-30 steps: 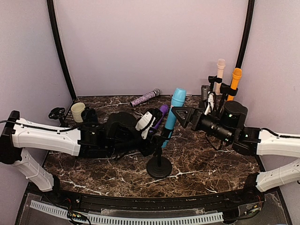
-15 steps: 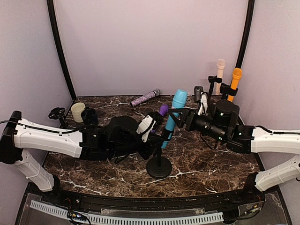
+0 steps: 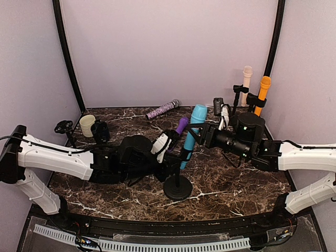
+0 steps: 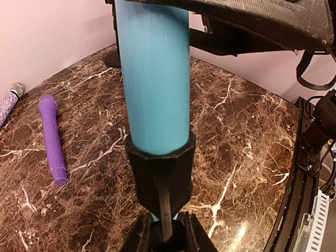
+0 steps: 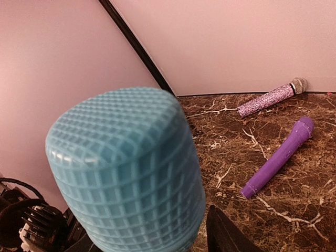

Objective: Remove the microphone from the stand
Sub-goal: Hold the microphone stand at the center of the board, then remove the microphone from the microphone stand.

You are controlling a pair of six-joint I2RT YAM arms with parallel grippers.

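Note:
A light blue microphone [image 3: 192,132] leans in the black clip [image 4: 160,168] of a small stand with a round base [image 3: 178,188]. My left gripper [image 4: 167,237] sits low under the clip, shut on the stand's thin post, one finger on each side. My right gripper [image 3: 196,129] reaches in from the right and straddles the microphone's upper part. In the right wrist view the meshed blue head [image 5: 126,173] looms large. One dark finger [image 5: 226,236] shows just right of it; the other is hidden, so contact is unclear.
A purple microphone [image 3: 180,126] and a glittery one [image 3: 163,109] lie on the marble table behind the stand. Orange [image 3: 264,89] and cream [image 3: 247,79] microphones stand in holders at the back right. A cream cup-like piece [image 3: 87,125] and a small black stand [image 3: 64,127] sit at the far left.
My right gripper has moved left onto the blue microphone and its jaws have narrowed around it. My left gripper has closed on the stand's post.

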